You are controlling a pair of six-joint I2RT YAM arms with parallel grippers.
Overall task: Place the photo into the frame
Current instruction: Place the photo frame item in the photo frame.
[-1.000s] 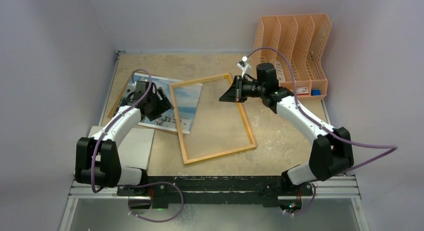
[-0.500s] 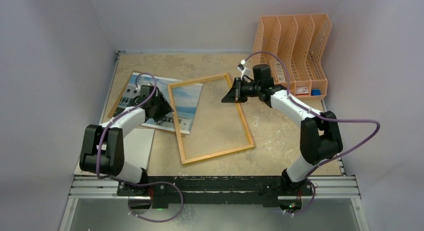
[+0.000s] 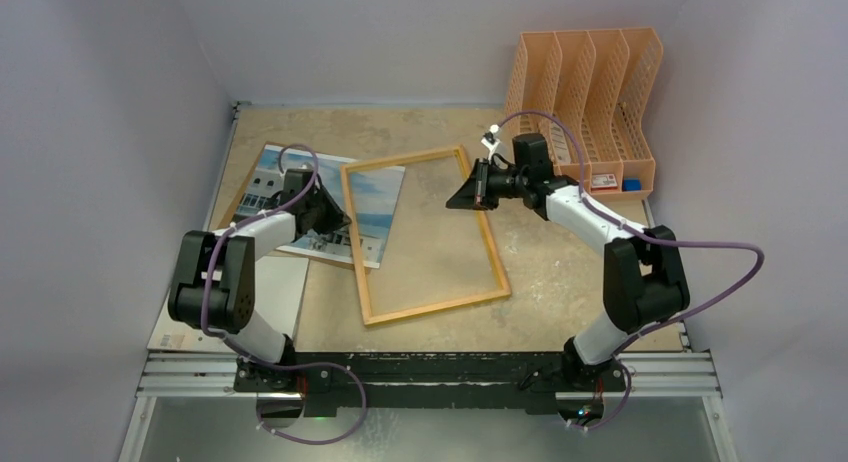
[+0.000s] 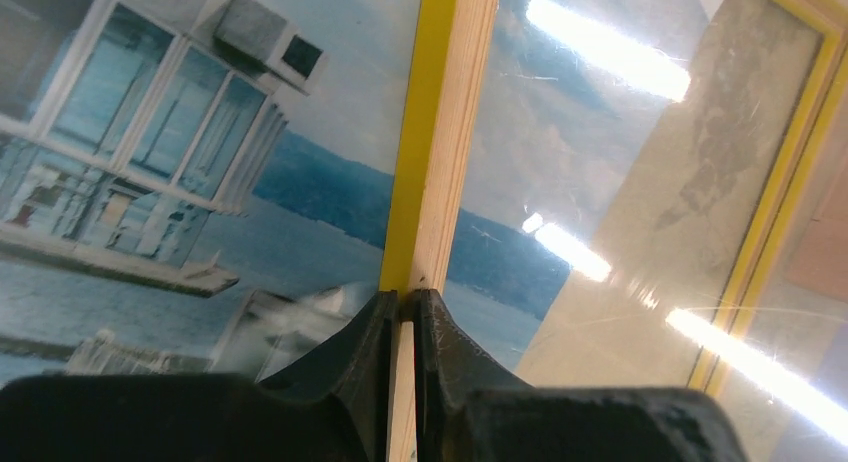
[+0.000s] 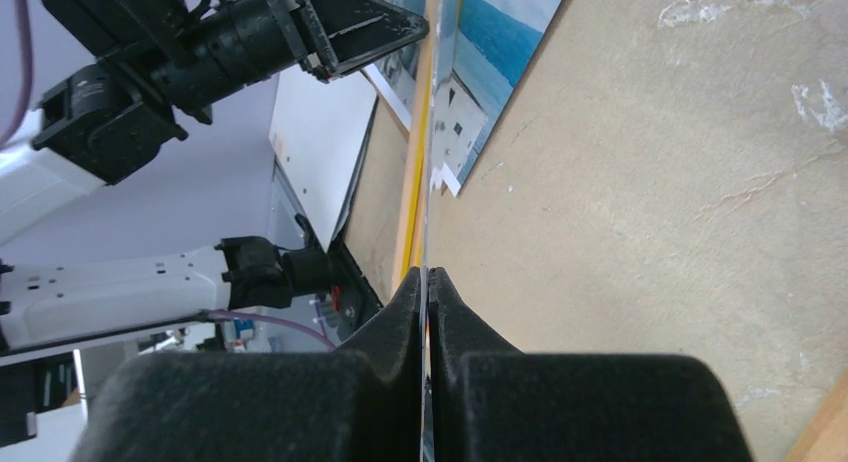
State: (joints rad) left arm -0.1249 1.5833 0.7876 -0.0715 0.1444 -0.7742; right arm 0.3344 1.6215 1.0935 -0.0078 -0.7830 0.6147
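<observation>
The frame (image 3: 440, 307), yellow-fronted with pale wood sides, lies on the table, its left part over the photo (image 3: 270, 177). The photo shows a white building under blue sky and lies face up. My left gripper (image 3: 338, 222) is shut on the frame's left rail; the left wrist view shows the wood rail (image 4: 440, 132) pinched between the jaws (image 4: 402, 302), with the photo (image 4: 150, 132) beside and beneath it. My right gripper (image 3: 450, 200) reaches over the frame's right rail. In the right wrist view it (image 5: 428, 277) is shut on a thin clear sheet seen edge-on.
A peach file rack (image 3: 590, 92) stands at the back right. A brown board (image 3: 228, 204) pokes out from under the photo's left side. A grey-white flat panel (image 3: 270, 297) lies at the near left. Purple walls close in on three sides.
My left gripper has shut on the frame's left rail, and it has come down a little. The right gripper has come down a little; it stays shut.
</observation>
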